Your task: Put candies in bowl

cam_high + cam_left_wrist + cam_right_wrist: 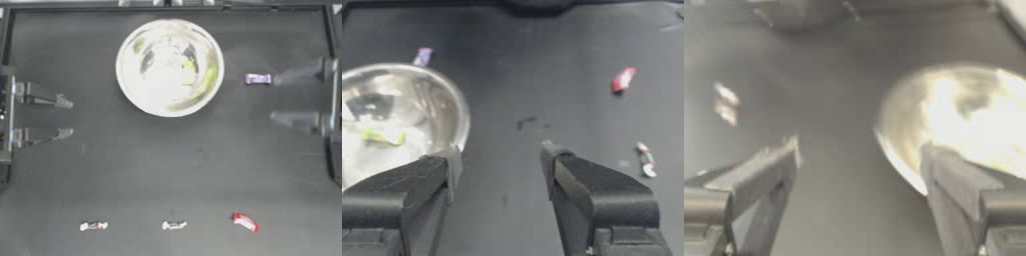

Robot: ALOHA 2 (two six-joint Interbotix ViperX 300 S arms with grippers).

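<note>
The shiny silver bowl (133, 90) stands at the table's back middle, with a yellow-green candy (189, 66) inside it. A purple-white candy (258, 78) lies on the table right of the bowl. Along the front edge lie a red-white candy (245, 222) and two white candies (174, 225) (93, 226). My left gripper (65, 118) is open at the left edge, empty. My right gripper (284, 97) is open at the right, empty, just right of the purple-white candy. The left wrist view shows the bowl (465, 117), yellow-green candy (382, 137), purple-white candy (423, 56), red-white candy (623, 80) and one white candy (646, 160).
The right wrist view looks past the open right gripper (859, 150) at the bowl (898, 130) and one pale blurred candy (725, 105); which candy it is I cannot tell. The left arm (804, 15) shows far off. A raised frame (167, 6) borders the table.
</note>
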